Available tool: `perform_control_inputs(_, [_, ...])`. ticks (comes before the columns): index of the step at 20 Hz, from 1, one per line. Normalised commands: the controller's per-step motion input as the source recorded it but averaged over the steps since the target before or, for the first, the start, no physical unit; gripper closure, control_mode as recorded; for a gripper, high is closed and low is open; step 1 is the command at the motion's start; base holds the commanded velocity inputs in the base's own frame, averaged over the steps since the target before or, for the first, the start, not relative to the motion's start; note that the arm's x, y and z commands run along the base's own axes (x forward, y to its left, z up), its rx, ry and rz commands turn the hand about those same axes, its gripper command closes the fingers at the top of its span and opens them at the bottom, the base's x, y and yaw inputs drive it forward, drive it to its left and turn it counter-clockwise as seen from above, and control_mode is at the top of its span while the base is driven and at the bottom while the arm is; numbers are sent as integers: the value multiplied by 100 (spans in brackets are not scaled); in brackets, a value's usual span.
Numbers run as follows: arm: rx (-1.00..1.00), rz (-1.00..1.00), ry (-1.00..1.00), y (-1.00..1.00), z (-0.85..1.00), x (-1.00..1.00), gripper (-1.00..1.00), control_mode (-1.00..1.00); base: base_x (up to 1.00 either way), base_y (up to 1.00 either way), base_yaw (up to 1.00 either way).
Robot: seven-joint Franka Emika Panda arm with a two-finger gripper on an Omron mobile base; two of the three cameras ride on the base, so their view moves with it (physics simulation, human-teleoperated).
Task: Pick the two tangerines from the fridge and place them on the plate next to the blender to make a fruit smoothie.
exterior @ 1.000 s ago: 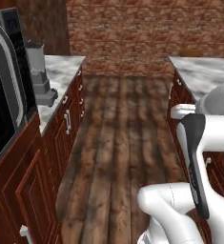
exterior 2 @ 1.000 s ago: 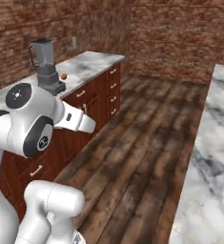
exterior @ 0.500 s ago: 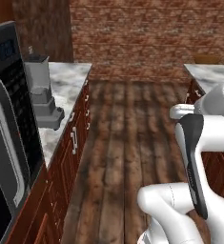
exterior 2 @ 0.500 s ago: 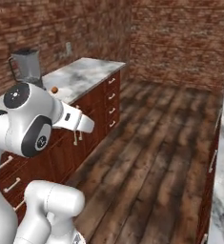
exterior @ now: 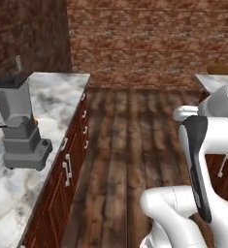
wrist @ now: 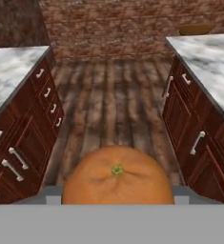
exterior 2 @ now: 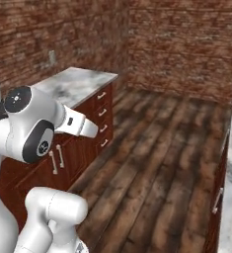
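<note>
Hand view: fingers pinch a tangerine (round, no long axis), stem dimple facing the camera.

Brick walls ahead of the tool, wood plank floor below. Marble counters over dark red cabinets flank both sides.

You get even, soft rendered light with no glare; the marble desk shines pale, the brick wall stays dim, all slightly soft.
</note>
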Motion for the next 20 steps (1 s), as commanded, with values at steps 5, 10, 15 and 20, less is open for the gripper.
perform_control_inputs(5, [0, 0, 0, 0, 0, 0, 100, 100, 100, 0, 35])
perform_control_inputs(10, [0, 0, 0, 0, 0, 0, 100, 100, 99, -6, 75])
perform_control_inputs(15, [0, 0, 0, 0, 0, 0, 100, 100, 85, -15, 85])
perform_control_inputs(20, [0, 0, 0, 0, 0, 0, 100, 100, 78, -15, 87])
